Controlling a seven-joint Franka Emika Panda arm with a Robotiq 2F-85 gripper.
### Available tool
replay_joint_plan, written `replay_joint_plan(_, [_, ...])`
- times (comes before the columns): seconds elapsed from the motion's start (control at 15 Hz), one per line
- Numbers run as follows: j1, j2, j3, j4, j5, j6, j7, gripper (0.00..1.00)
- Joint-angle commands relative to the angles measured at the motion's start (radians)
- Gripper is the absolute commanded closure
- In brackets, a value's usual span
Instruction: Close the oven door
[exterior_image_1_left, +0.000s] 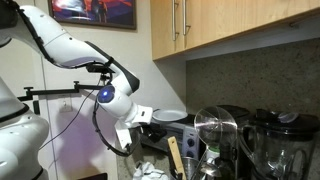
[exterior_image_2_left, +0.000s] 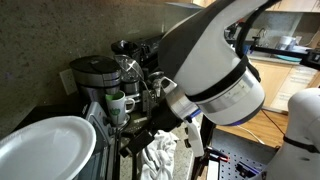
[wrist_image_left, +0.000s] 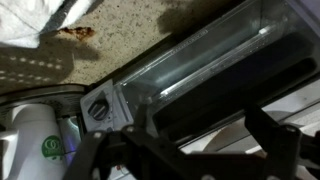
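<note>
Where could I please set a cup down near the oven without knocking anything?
In the wrist view, the speckled counter between the cloth and the oven looks bare but for a small brown scrap. In an exterior view, it is crowded around the blenders, mug and plate.

The speckled stone counter carries the oven, whose silver body stands directly on it. Past the oven's far corner a crumpled white cloth lies on the stone. Just beside the cloth, on the oven's side of it, is a small brown scrap, too blurred to name. By the oven's knob end is a white mug with a green mark, probably standing on a metal tray.
</note>
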Motion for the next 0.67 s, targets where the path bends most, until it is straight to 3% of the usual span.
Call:
replay_joint_plan(0.0, [-0.044, -0.039, 0.038, 0.001, 0.159, 0.011, -0.165, 0.0])
replay_joint_plan(0.33, [-0.101, 0.123, 0.089, 0.082, 0.245, 0.051, -0.271, 0.0])
replay_joint_plan(0.6, [-0.176, 0.279, 0.152, 0.219, 0.311, 0.118, -0.336, 0.0])
